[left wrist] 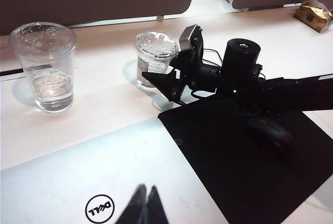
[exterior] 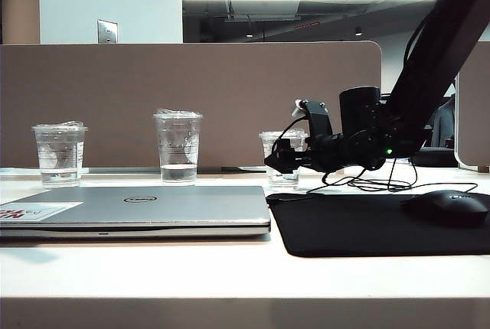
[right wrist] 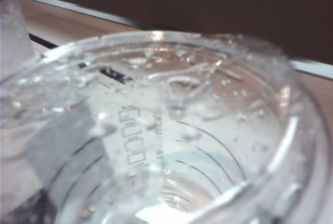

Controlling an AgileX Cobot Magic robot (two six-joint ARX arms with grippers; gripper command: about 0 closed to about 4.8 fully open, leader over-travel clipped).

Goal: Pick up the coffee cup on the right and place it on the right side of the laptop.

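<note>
The short, wide clear plastic coffee cup (left wrist: 155, 57) (film-topped, a little water inside) stands upright behind the black mouse mat (left wrist: 244, 166), right of the silver-grey Dell laptop (exterior: 145, 208). My right gripper (left wrist: 165, 84) gapes wide beside it; my left gripper (left wrist: 143, 208), fingertips together, hovers over the laptop.

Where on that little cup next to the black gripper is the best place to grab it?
Probably the side wall of the coffee cup, below its crinkled film top, coming in level from the mouse-mat side, as the open right gripper does. The cup stands upright; the film looks too flimsy to grip.
</note>
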